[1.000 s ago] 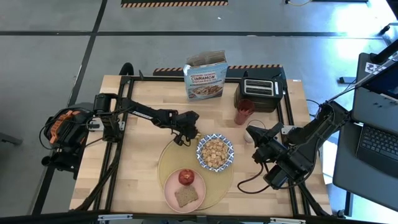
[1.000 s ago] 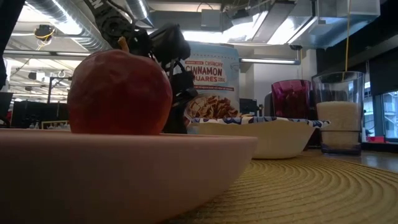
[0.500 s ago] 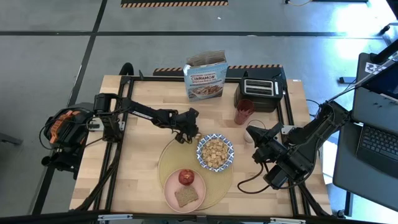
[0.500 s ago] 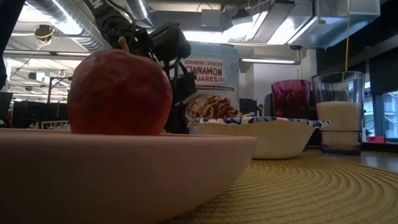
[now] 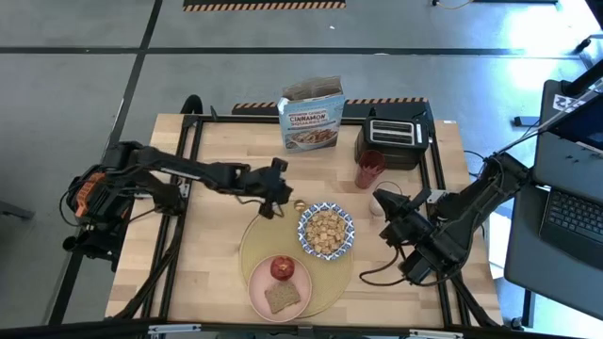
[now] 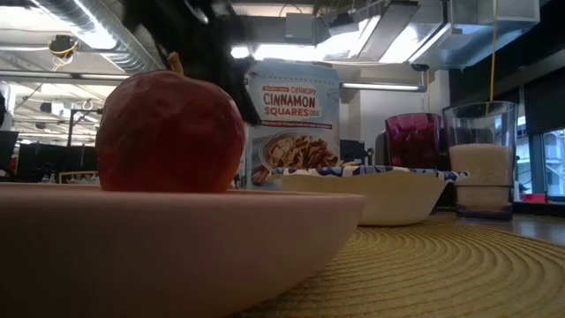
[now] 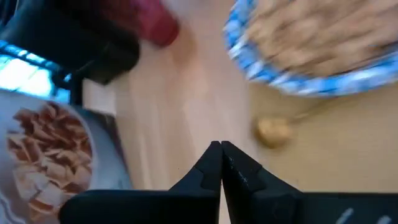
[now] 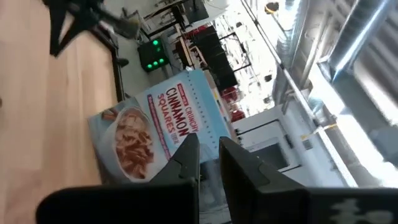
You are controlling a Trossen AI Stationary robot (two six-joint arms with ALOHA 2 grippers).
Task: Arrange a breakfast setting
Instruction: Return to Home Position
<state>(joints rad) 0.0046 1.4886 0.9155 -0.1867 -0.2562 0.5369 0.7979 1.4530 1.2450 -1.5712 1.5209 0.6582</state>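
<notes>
The round tan placemat (image 5: 252,243) carries the pink plate (image 5: 256,288) with the red apple (image 5: 281,268) and the toast slice (image 5: 282,298), and the blue-and-white bowl (image 5: 350,232) of cereal. A small gold spoon (image 5: 299,204) lies by the bowl's far left side; it also shows in the left wrist view (image 7: 273,132). The milk glass (image 5: 380,201) and the red cup (image 5: 369,169) stand to the bowl's right. My left gripper (image 7: 220,149) is shut and empty, just left of the spoon (image 5: 275,201). My right gripper (image 8: 208,146) is slightly open beside the milk glass (image 5: 390,211).
The blue cinnamon cereal box (image 5: 313,122) and the black toaster (image 5: 396,141) stand along the table's far edge. Bare wood lies left of the placemat (image 5: 207,235). A laptop (image 5: 565,207) sits beyond the table's right edge.
My left gripper has risen. The gold spoon, hidden under the gripper before, now shows lying beside the bowl.
</notes>
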